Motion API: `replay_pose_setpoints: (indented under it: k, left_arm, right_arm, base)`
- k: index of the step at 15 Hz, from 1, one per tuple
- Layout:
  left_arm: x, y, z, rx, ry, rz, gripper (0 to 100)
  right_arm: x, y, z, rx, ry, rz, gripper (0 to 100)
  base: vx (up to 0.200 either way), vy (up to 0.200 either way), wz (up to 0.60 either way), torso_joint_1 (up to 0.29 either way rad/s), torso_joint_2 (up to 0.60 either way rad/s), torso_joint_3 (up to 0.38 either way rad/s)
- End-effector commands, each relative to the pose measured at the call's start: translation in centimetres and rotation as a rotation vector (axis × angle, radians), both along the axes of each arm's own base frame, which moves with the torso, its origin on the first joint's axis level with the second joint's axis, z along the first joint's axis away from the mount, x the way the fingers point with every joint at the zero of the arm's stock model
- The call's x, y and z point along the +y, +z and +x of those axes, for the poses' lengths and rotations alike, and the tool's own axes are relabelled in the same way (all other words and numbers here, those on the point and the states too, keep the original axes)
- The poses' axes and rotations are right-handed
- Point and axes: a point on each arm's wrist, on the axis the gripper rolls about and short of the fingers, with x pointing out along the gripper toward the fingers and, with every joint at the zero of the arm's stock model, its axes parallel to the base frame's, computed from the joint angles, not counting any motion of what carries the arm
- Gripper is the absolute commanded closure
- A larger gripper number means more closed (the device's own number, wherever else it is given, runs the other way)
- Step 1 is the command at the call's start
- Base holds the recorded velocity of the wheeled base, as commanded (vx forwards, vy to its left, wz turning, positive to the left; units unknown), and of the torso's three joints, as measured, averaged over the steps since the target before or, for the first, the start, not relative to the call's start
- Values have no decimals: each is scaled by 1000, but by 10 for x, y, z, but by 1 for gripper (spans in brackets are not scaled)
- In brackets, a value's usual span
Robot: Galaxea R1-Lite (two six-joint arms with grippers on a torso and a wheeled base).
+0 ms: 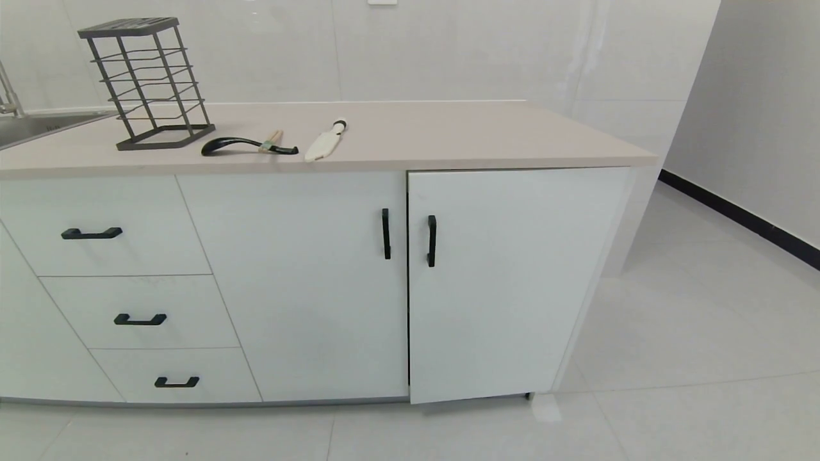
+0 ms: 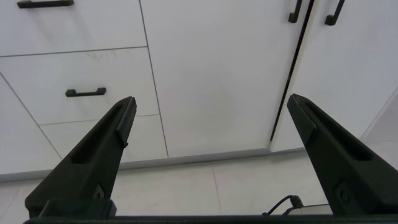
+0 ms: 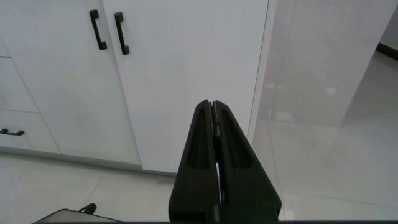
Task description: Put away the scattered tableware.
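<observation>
On the beige countertop [image 1: 448,134] lie a black ladle [image 1: 240,145], a pair of wooden chopsticks [image 1: 271,139] crossing its handle, and a cream-coloured knife in a sheath [image 1: 325,141]. A black wire cutlery rack [image 1: 148,83] stands just left of them. My left gripper [image 2: 211,109] is open and empty, low in front of the white drawers [image 2: 81,93]. My right gripper [image 3: 214,109] is shut with nothing in it, low in front of the cabinet door [image 3: 186,74].
A steel sink [image 1: 38,125] sits at the counter's far left. Below are three drawers [image 1: 128,307] and two doors with black handles [image 1: 409,235]; the right door [image 1: 506,282] stands slightly ajar. Tiled floor [image 1: 692,333] stretches to the right.
</observation>
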Motion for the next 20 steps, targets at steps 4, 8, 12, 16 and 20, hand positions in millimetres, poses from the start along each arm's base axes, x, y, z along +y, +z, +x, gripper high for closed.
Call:
replay_pose_setpoints:
  k: [4,8,12,16,20]
  left_arm:
    - [0,0,0,1,4,1,0]
    - [0,0,0,1,4,1,0]
    - [0,0,0,1,4,1,0]
    - [0,0,0,3,2,0,0]
    - [0,0,0,1,4,0,0]
  right_arm:
    - [0,0,0,0,4,3,100]
    - [0,0,0,0,4,0,100]
    - [0,0,0,-1,4,-1,100]
    - [0,0,0,0,2,2,100]
    - [0,0,0,0,-2,4,100]
  base:
    - [0,0,300,2,2,2]
    - [0,200,0,0,4,4]
    - [0,200,0,4,4,2]
    - [0,200,0,0,-4,5]
    - [100,200,0,5,-1,2]
